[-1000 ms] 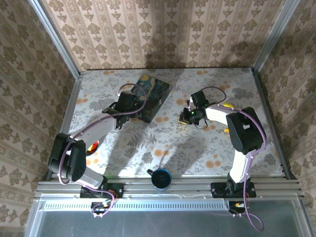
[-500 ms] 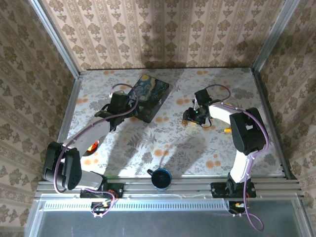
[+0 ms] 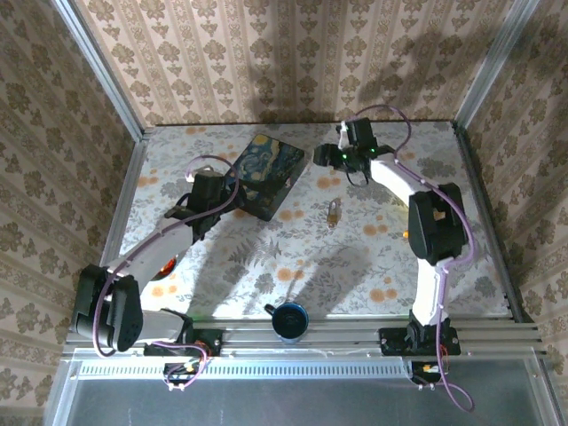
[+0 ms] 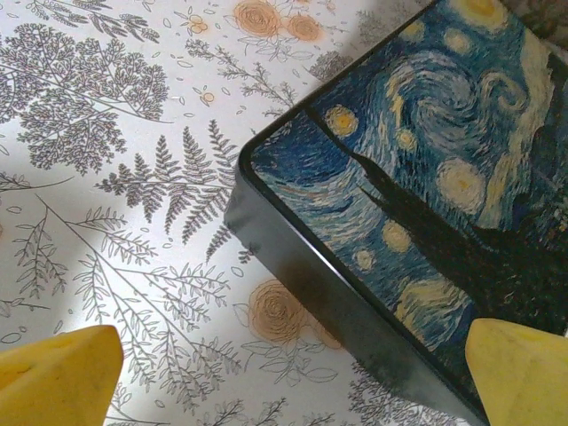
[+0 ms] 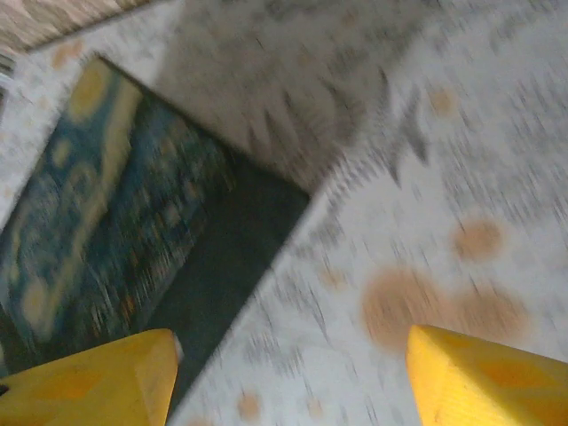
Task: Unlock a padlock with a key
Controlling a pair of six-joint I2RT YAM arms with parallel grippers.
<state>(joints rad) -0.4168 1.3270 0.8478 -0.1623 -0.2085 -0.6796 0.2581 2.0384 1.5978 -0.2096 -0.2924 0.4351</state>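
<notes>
The tiny brass padlock (image 3: 333,213) lies alone on the flowered table, right of the dark blue painted box (image 3: 268,171); I cannot make out a key. My right gripper (image 3: 323,158) hovers open at the back, just off the box's right corner, well away from the padlock. In the blurred right wrist view the yellow fingers (image 5: 89,382) stand wide apart over bare cloth, with the box (image 5: 106,222) to the left. My left gripper (image 3: 229,189) is open at the box's near left corner. The left wrist view has that corner (image 4: 266,177) above the spread fingers (image 4: 58,373).
A dark blue cup (image 3: 289,319) stands at the table's front edge between the arm bases. A small orange object (image 3: 406,233) lies beside the right arm, and another orange thing (image 3: 166,264) sits under the left arm. Metal rails (image 3: 124,204) border the table.
My right gripper has let go of the padlock, left it on the table and swung back toward the box's right corner. The left gripper has barely moved.
</notes>
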